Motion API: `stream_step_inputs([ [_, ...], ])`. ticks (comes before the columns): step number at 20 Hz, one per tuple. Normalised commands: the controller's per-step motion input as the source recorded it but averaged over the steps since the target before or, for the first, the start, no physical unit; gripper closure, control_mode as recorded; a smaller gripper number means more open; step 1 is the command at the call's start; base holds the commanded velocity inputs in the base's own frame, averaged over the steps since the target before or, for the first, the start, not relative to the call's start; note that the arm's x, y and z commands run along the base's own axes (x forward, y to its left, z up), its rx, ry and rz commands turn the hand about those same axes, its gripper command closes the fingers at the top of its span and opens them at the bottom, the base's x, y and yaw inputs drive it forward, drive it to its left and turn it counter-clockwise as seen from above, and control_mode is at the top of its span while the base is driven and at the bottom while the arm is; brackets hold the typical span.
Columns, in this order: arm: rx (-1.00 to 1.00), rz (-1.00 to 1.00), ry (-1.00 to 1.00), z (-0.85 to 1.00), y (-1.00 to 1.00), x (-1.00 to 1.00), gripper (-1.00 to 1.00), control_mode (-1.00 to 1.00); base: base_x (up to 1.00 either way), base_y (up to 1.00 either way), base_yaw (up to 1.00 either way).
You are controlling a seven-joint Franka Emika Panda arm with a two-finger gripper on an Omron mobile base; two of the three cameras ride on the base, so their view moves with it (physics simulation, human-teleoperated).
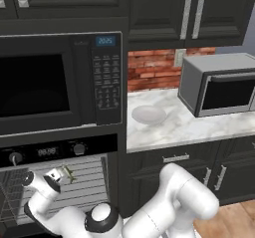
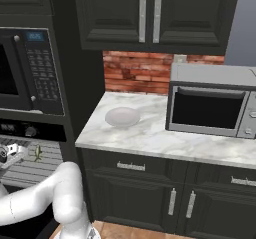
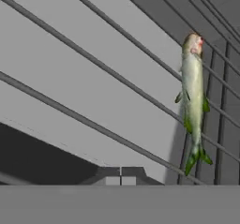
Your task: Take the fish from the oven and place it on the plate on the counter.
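The black built-in oven [image 1: 55, 152] with two knobs and a small display stands open in front of me, its wire racks bare to the room, and beside it the white-grey marble counter [image 1: 194, 127] runs over dark cabinets. My white arm bends low from the base and reaches leftward into the oven cavity, elbow out in front of the cabinets, wrist turned toward the racks. On the counter, well apart from my hand, sits the round shallow pale grey-white plate [image 1: 148, 115], with nothing on it. My gripper [image 1: 61, 175] hangs over the rack with its fingers pressed together, holding nothing. The slender olive-green fish [image 3: 193, 103], yellowish along its pale flank with green fins and tail, lies on the rack wires just beside my fingertips, off to one side of them, not between them.
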Motion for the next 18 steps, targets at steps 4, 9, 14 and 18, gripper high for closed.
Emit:
stream_step_inputs([
  [4, -0.34, 0.04, 0.13, -1.00, 0.40, -1.00, 1.00, -1.00, 0.00, 0.00, 0.00],
  [9, -0.34, 0.04, 0.13, -1.00, 0.39, -1.00, 1.00, -1.00, 0.00, 0.00, 0.00],
  [14, -0.34, 0.04, 0.13, -1.00, 0.39, -1.00, 1.00, -1.00, 0.00, 0.00, 0.00],
  [18, -0.34, 0.04, 0.13, -1.00, 0.39, -1.00, 1.00, -1.00, 0.00, 0.00, 0.00],
])
